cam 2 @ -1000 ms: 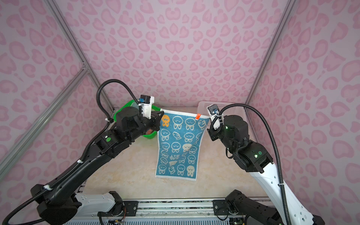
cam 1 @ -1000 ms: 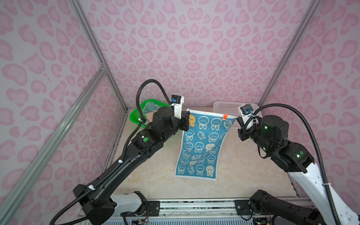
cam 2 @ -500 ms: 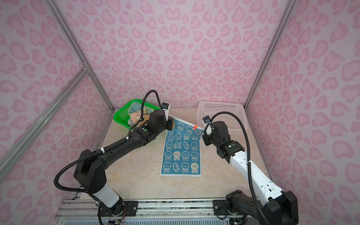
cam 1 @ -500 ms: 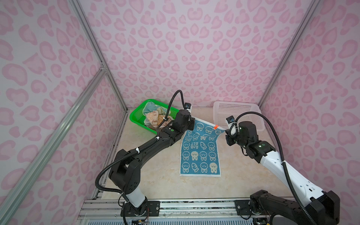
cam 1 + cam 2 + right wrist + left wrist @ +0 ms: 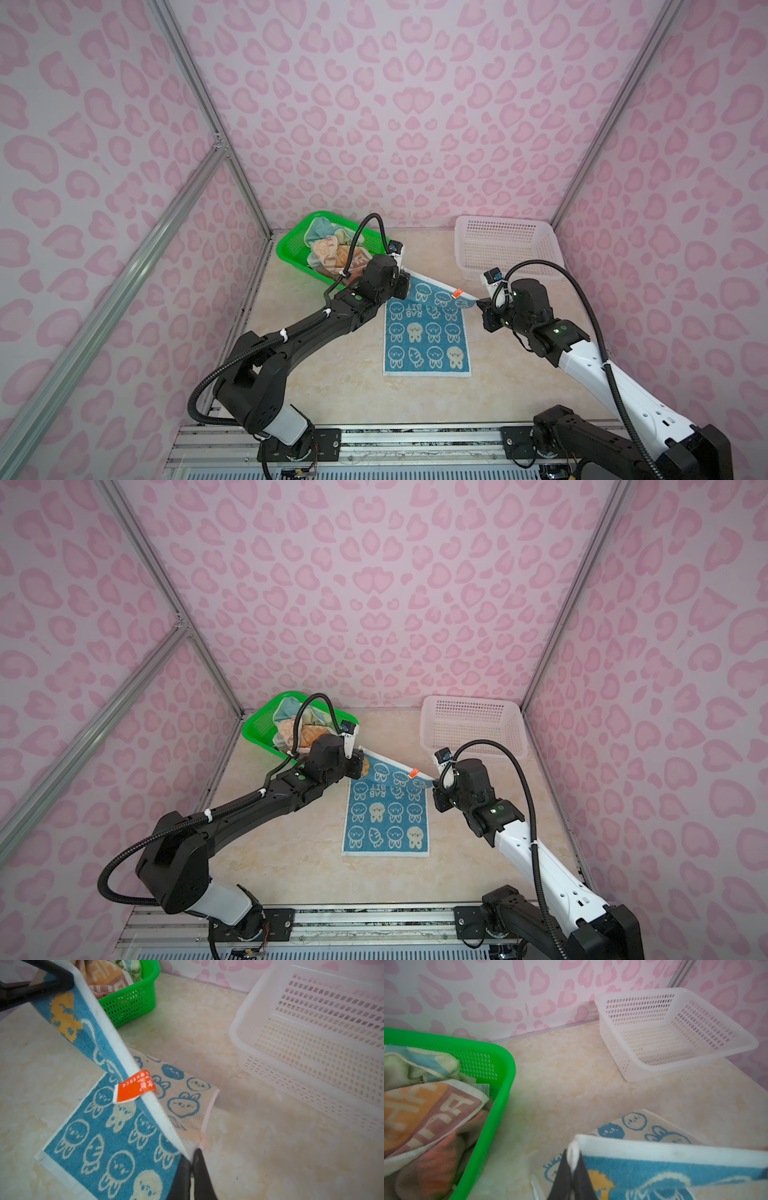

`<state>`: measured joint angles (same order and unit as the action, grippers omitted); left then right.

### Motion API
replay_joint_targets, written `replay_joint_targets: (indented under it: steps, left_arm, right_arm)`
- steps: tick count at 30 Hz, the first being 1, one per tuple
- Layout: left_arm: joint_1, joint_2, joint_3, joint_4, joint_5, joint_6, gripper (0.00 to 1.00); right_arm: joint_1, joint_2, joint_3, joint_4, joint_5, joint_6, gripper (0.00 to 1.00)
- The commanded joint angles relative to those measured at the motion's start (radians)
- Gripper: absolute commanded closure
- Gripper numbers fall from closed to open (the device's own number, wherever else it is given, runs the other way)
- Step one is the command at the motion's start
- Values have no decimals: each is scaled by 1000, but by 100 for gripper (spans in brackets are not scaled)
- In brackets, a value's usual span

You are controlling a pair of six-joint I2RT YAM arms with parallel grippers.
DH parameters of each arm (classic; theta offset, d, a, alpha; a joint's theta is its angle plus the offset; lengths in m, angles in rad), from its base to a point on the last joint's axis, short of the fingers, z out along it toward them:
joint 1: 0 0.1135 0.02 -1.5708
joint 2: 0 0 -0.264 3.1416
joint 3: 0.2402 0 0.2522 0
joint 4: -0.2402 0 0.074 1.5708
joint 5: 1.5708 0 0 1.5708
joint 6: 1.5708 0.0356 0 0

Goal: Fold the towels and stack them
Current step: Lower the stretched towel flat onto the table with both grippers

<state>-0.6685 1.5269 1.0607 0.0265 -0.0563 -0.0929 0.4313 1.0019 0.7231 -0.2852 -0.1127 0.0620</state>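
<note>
Pale tabletop (image 5: 560, 1076) bears the rabbit towel (image 5: 108, 1147) not yet folded, left gripper (image 5: 572, 1154) and right gripper (image 5: 192, 1154) clamped on its corners, other towels (image 5: 425, 1109) waiting beside left fingers (image 5: 560, 1178)

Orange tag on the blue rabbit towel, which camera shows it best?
The right wrist view: the orange tag sits large and sharp there, hanging at the white hem of the towel, white print visible. In both top views the tag is only a small speck. The left wrist view misses it.
</note>
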Motion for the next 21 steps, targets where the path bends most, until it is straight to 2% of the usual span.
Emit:
replay_joint_targets:
  steps: [1, 5, 14, 19, 21]
  left_arm:
    - [0, -55, -44, -71, -13, -46, 98]
    - [-35, -82, -99, -115, 36, -55, 98]
    - [-102, -93, -220, -129, -14, -144, 98]
    - [-120, -64, -278, -99, -3, -175, 97]
    - [-128, -53, -296, -87, -3, -183, 92]
  right_arm:
    - [9, -44, -48, -98, -20, 73, 100]
    - [48, -86, -108, -109, -11, 122, 100]
    - [164, -100, -189, -124, 17, 218, 100]
    - [203, -92, -243, -97, 11, 263, 100]
    - [219, -95, -260, -89, 6, 281, 100]
